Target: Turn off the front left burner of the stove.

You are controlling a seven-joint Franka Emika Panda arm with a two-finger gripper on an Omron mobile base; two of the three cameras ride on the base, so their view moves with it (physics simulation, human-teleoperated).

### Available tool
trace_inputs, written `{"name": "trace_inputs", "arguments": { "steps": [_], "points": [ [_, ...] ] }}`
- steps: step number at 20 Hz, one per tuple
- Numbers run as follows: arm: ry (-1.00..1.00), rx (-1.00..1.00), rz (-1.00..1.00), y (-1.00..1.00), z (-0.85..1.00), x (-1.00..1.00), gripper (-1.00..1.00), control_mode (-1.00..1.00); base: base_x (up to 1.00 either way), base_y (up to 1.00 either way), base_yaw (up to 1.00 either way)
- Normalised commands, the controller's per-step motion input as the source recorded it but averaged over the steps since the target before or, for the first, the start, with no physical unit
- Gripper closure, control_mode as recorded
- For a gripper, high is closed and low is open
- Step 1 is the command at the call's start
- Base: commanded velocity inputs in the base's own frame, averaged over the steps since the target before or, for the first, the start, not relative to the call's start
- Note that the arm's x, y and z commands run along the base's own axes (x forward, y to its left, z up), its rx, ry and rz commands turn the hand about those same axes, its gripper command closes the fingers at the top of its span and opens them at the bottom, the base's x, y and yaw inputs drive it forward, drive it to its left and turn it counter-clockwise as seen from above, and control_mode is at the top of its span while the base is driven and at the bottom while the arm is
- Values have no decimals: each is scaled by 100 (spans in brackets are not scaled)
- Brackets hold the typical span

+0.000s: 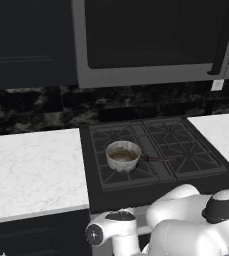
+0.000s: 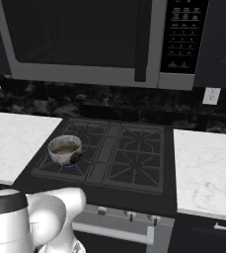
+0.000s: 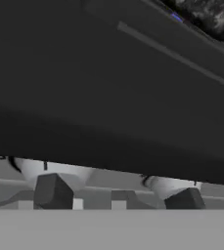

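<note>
On the front left burner (image 2: 67, 165) of the stove (image 2: 134, 195) sits a small grey-white saucepan (image 2: 64, 149). The pan has something brown in it, and its thin dark handle points to the right, over the middle of the grates. In the right base view a little blue flame peeks out from under the pan, so this burner is lit. In the left base view the same saucepan (image 1: 123, 155) rests on the front left burner (image 1: 117, 172), near the front edge of the black stove (image 1: 93, 192).

White stone counters lie on both sides of the stove, one on the left (image 2: 11, 143) and one on the right (image 2: 206, 168). A big dark microwave (image 2: 85, 39) with a grey frame hangs above the stove. Behind the stove is a dark speckled wall (image 2: 109, 101).

Along the silver front of the stove, small knobs (image 2: 129, 215) sit in a row above a steel bar handle (image 2: 112, 232).

The robot's white arm bends low in front of the stove. In the hand view the gripper (image 3: 117, 197) is very close to the front of the stove. Its two dark fingertips (image 3: 52, 191) stand well apart, with nothing between them. Just past the tips are two round pale knobs (image 3: 52, 171) on the silver panel, one by each tip. The dark stove top fills the space above them.
</note>
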Motion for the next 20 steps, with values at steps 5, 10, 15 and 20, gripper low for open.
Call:
{"name": "trace_inputs", "arguments": {
  "steps": [5, 10, 15, 20],
  "points": [
    [7, 50, -17, -13, 22, 19, 100, -100, 0, 0, 0],
    [6, 36, -19, -30, 20, 16, 100, -100, 0, 0, 0],
    [1, 29, -9, -82, 17, 1, 100, -100, 0, 0, 0],
    [0, 8, 0, -19, 5, -4, 100, -100, 0, 0, 0]
  ]
}}
